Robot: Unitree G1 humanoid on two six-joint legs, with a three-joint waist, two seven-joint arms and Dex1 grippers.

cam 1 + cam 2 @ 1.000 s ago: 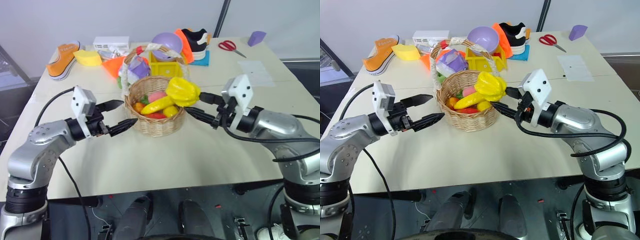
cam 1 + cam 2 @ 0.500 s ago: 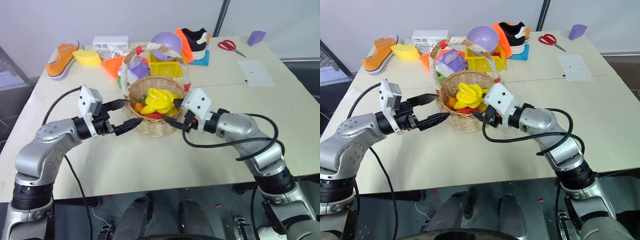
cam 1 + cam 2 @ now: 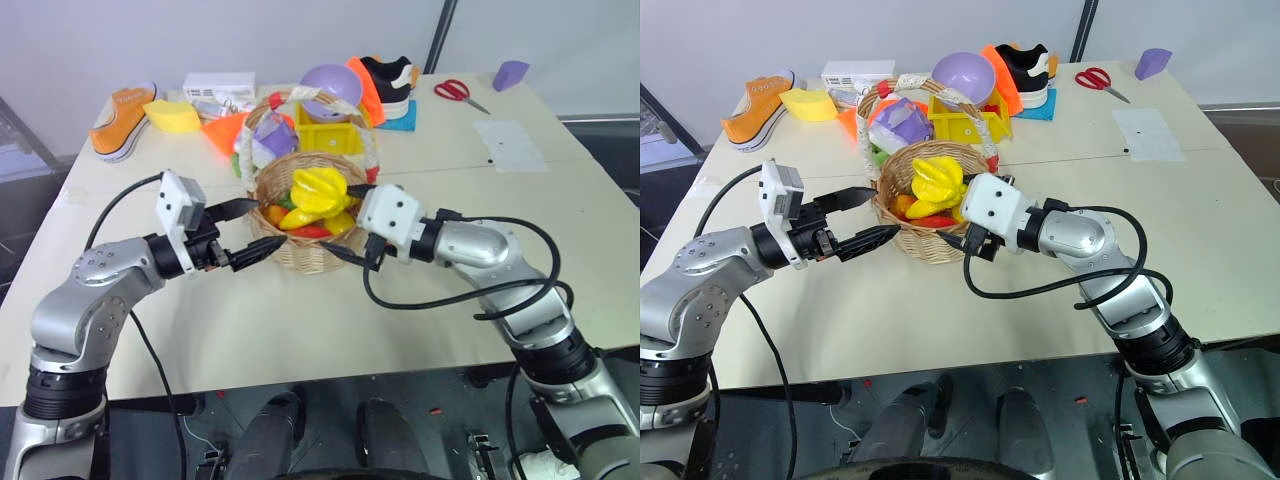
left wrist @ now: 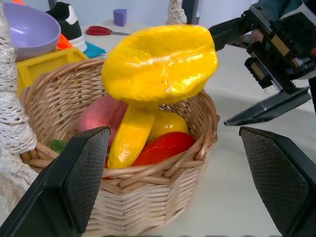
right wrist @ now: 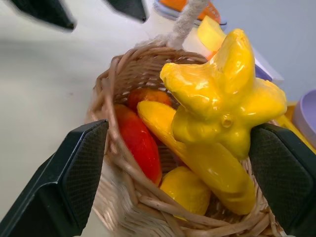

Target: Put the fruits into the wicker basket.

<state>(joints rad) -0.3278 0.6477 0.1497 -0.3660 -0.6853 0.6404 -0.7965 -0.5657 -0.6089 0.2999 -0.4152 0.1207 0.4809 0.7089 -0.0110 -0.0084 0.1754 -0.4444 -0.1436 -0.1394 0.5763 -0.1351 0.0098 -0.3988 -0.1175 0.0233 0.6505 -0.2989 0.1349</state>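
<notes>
Round tan woven wicker basket [image 3: 308,215] with cloth-wrapped arched handle sits mid-table on the cream tabletop [image 3: 420,310]. Inside: curved glossy yellow plastic banana [image 4: 129,140] lying among red, pink and small yellow toy fruits; yellow ridged star-shaped plastic fruit [image 3: 320,190] perched on top of the pile, tilted, leaning on the banana, its upper half above the rim.

Left gripper [image 3: 250,230] at the basket's left side, level, both black fingers spread wide with nothing between them; lower fingertip right at the wicker wall, contact uncertain.

Right gripper [image 3: 345,222] at the basket's right near edge, fingers parted wide, holding nothing. In the right wrist view the star fruit sits between its pads [image 5: 81,173], up against the right-hand one.

Far side of table: purple bowl [image 3: 333,88], yellow plastic bin [image 3: 333,136], yellow sponge block [image 3: 176,115], orange sneaker [image 3: 122,118], black-and-white sneaker [image 3: 392,82], red-handled scissors [image 3: 458,93], sheet of paper [image 3: 508,145].
</notes>
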